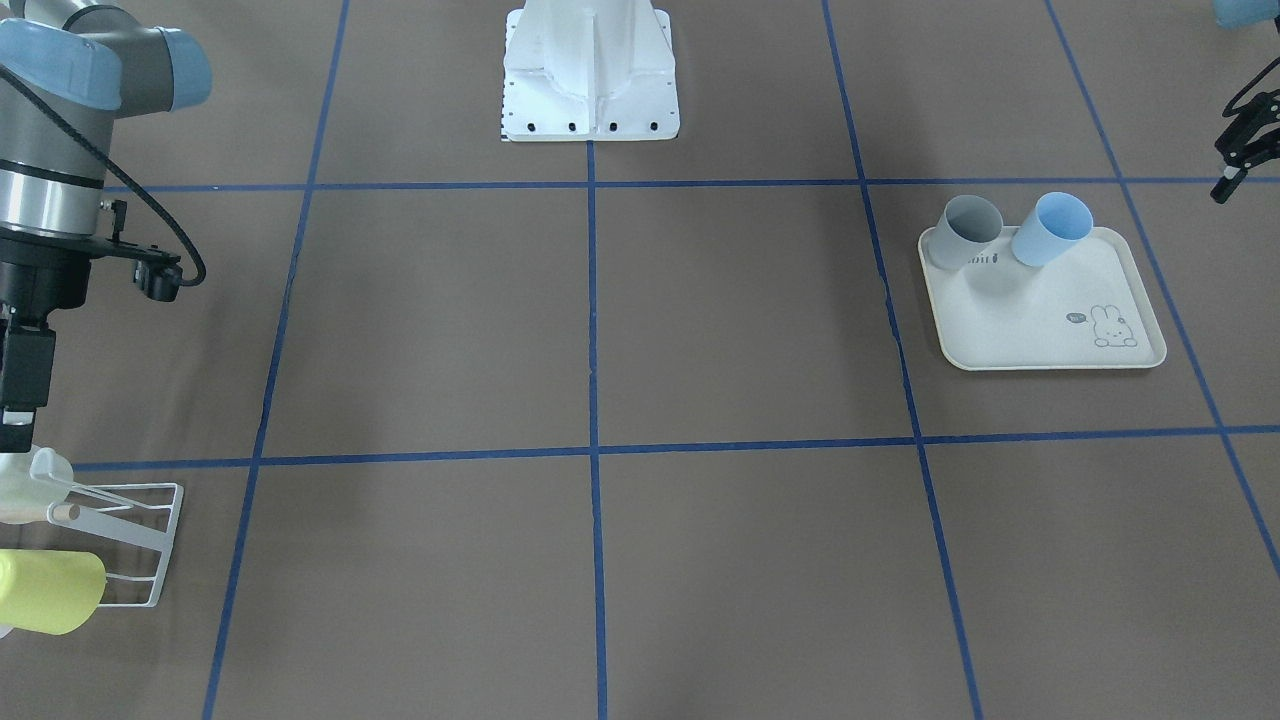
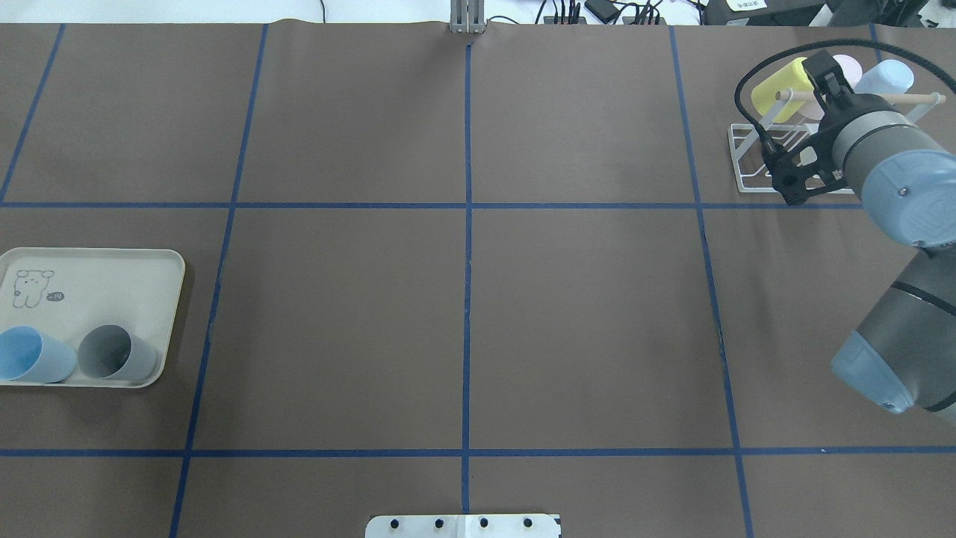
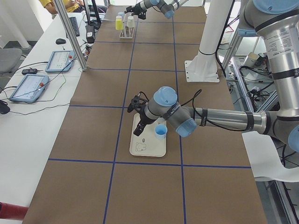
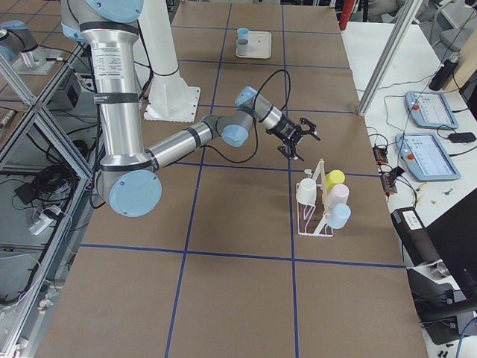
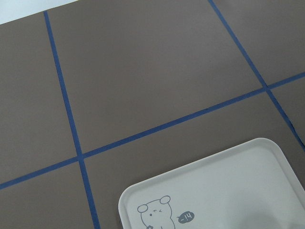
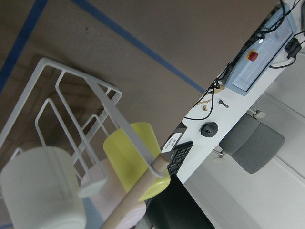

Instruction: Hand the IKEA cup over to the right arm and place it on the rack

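A white IKEA cup (image 4: 305,192) hangs on the white wire rack (image 4: 313,216) beside a yellow cup (image 4: 335,177), a pink one and a pale blue one. My right gripper (image 4: 302,142) stands open and empty, a short way from the rack and apart from the cups. In the front view it (image 1: 15,425) hangs just above the white cup (image 1: 25,495). The right wrist view looks onto the rack (image 6: 71,90) and white cup (image 6: 38,186). My left gripper (image 1: 1235,170) hovers open and empty by the tray (image 1: 1050,330).
The cream rabbit-print tray (image 2: 97,269) holds a grey cup (image 2: 116,353) and a pale blue cup (image 2: 33,355), both upright. The robot's white base plate (image 1: 590,100) sits at mid table edge. Blue tape lines grid the brown table.
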